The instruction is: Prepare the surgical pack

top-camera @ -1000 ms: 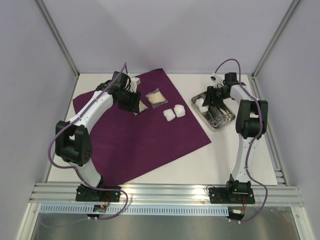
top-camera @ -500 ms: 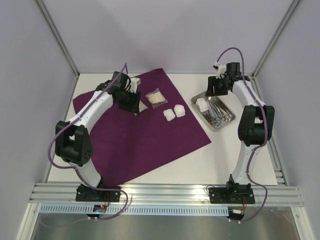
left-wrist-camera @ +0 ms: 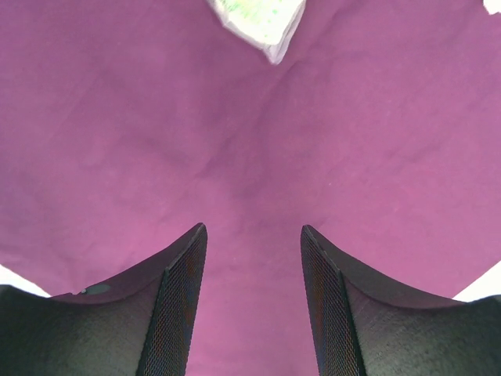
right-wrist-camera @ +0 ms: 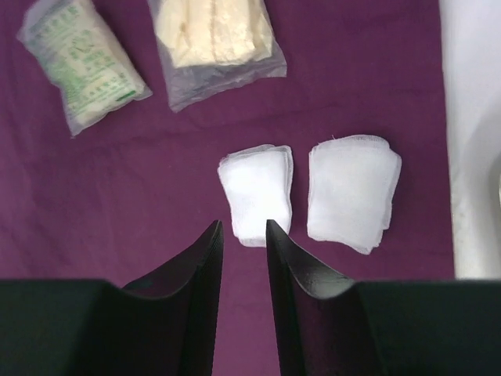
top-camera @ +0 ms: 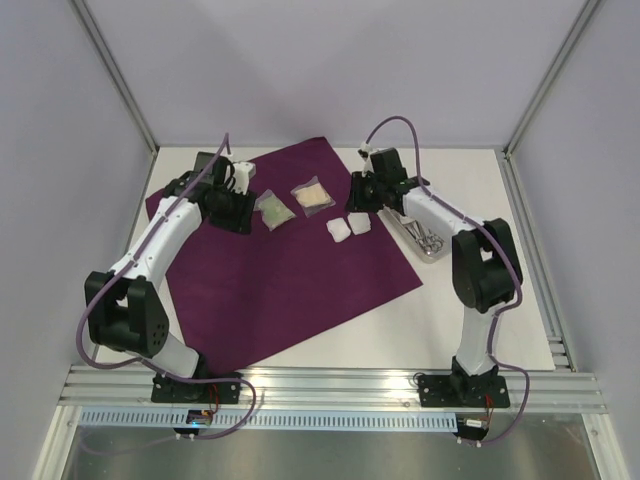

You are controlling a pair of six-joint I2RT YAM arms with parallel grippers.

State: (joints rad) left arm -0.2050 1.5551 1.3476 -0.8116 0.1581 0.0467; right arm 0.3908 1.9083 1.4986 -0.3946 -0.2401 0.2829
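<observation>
The deep-purple cloth is spread flat on the white table; on its far part two clear packets are laid side by side, a green-printed packet and a pale packet; just right of these, two white gauze pads are set close together near the cloth's right edge; the steel tray is placed off the cloth on the bare table, half hidden by the right arm, with steel instruments lying in it; the left gripper is held over bare cloth near the green-printed packet, its jaws well apart and nothing between them; the right gripper is held above the gauze pads, its jaws parted by a narrow gap, and nothing is gripped.
</observation>
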